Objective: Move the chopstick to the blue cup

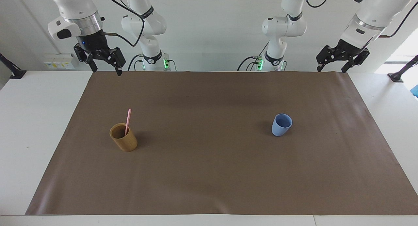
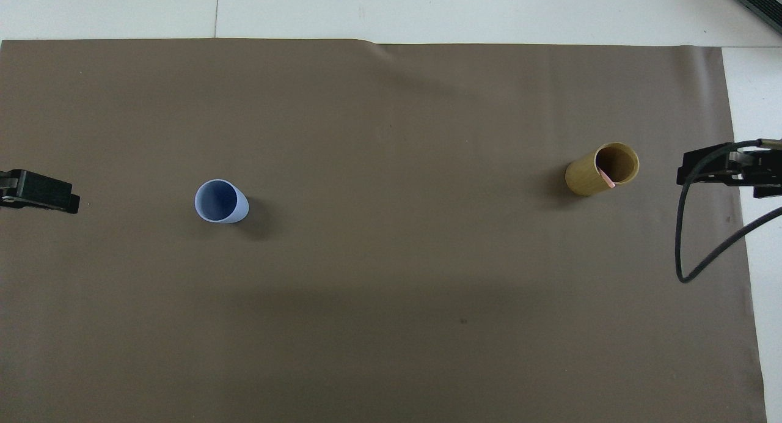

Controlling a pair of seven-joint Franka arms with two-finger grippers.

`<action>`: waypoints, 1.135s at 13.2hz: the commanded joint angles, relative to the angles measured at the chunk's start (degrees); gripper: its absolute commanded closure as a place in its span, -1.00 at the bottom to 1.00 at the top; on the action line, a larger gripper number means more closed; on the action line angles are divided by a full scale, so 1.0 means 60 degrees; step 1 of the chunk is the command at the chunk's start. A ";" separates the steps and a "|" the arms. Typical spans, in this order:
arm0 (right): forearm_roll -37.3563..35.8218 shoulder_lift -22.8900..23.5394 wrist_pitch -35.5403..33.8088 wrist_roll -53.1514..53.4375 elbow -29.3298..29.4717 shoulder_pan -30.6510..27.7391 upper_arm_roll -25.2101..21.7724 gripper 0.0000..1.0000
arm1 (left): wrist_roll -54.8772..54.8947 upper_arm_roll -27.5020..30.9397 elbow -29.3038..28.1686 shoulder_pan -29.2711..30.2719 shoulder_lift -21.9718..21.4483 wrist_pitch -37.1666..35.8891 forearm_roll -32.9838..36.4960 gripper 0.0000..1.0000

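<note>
A pale pink chopstick (image 1: 128,120) stands tilted in a tan-brown cup (image 1: 124,141) toward the right arm's end of the table; from overhead only the chopstick's tip (image 2: 606,178) shows at the tan cup's rim (image 2: 617,164). The blue cup (image 1: 281,124) stands upright and empty toward the left arm's end, also seen as the blue cup (image 2: 220,201) from overhead. My right gripper (image 1: 107,70) hangs open in the air over the middle of the mat's side edge at the right arm's end, holding nothing. My left gripper (image 1: 331,69) hangs open over the middle of the mat's side edge at the left arm's end, also holding nothing.
A brown mat (image 1: 209,180) covers most of the white table (image 1: 32,121). A black cable (image 2: 681,239) loops down from the right gripper's wrist. Black clamp stands (image 1: 13,72) sit at both table ends.
</note>
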 commanded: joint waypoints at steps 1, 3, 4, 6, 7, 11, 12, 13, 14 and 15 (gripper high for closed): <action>0.0156 0.0052 -0.0059 0.0144 0.0099 -0.0120 0.0079 -1.00 | 0.0032 -0.0107 -0.0197 0.0187 -0.0203 -0.0070 -0.0106 -1.00; 0.0156 0.0052 -0.0059 0.0144 0.0099 -0.0120 0.0079 -1.00 | 0.0032 -0.0107 -0.0213 0.0186 -0.0218 -0.0069 -0.0106 -1.00; 0.0156 0.0052 -0.0059 0.0144 0.0099 -0.0120 0.0079 -1.00 | -0.0055 -0.0107 -0.0213 0.0186 -0.0232 -0.0069 -0.0106 -1.00; 0.0156 0.0052 -0.0059 0.0144 0.0099 -0.0120 0.0079 -1.00 | -0.0100 -0.0107 -0.0228 0.0186 -0.0232 -0.0069 -0.0106 -1.00; 0.0156 0.0052 -0.0059 0.0144 0.0099 -0.0120 0.0079 -1.00 | -0.0100 -0.0107 -0.0213 0.0186 -0.0232 -0.0069 -0.0106 -1.00; 0.0156 0.0052 -0.0059 0.0144 0.0099 -0.0120 0.0079 -1.00 | -0.0085 -0.0107 -0.0242 0.0201 -0.0233 -0.0069 -0.0106 -1.00; 0.0156 0.0052 -0.0059 0.0144 0.0099 -0.0120 0.0079 -1.00 | -0.0085 -0.0107 -0.0257 0.0187 -0.0247 -0.0055 -0.0106 -1.00; 0.0156 0.0052 -0.0059 0.0144 0.0099 -0.0120 0.0079 -1.00 | -0.0071 -0.0107 -0.0257 0.0186 -0.0247 -0.0055 -0.0106 -1.00; 0.0156 0.0052 -0.0059 0.0144 0.0099 -0.0120 0.0079 -1.00 | -0.0071 -0.0107 -0.0257 0.0186 -0.0247 -0.0055 -0.0106 -1.00; 0.0156 0.0052 -0.0059 0.0144 0.0099 -0.0120 0.0079 -1.00 | -0.0042 -0.0107 -0.0257 0.0186 -0.0247 -0.0055 -0.0106 -1.00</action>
